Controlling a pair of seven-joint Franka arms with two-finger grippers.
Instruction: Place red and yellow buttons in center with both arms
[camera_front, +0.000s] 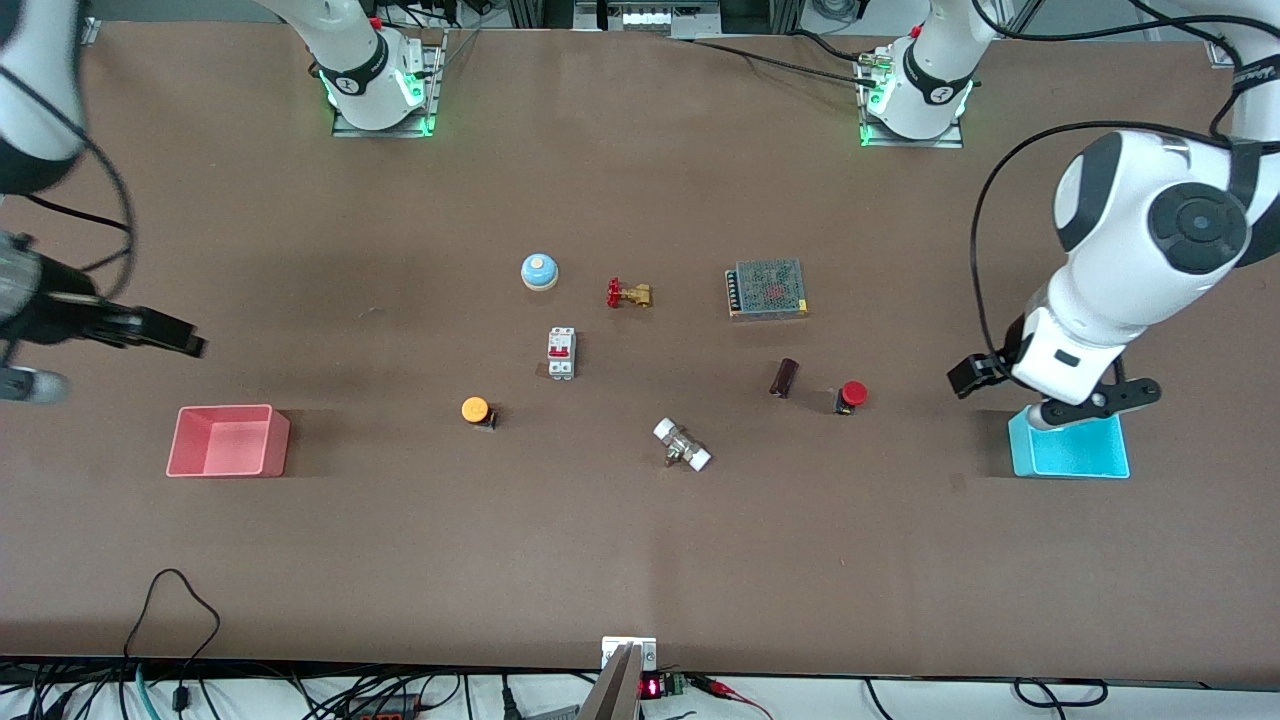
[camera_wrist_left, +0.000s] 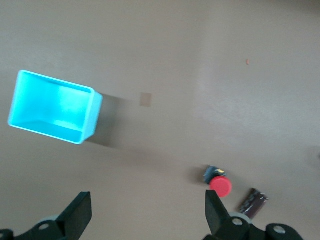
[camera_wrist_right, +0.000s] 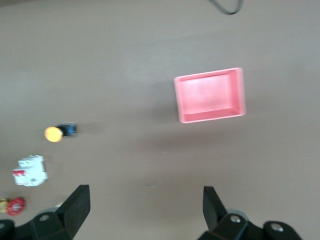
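Matte brown table (camera_front: 400, 560) lay flat under both my grippers, spread wide: left gripper (camera_wrist_left: 147, 215) over the cyan tray (camera_front: 1075, 455), right gripper (camera_wrist_right: 145, 212) above the pink tray (camera_front: 225, 440). Round-capped yellow button (camera_front: 476, 410) and red button (camera_front: 852, 395) sat apart, circuit breaker (camera_front: 561, 353) between.

The red button (camera_front: 852, 394) is flanked closely by a dark cylinder (camera_front: 784, 378) toward the bench (camera_front: 640, 560) centre; open bench is left on its cyan tray (camera_front: 1070, 450) side. Around the yellow button (camera_front: 476, 410), bare surface is seen, the breaker (camera_front: 561, 353) standing well apart.
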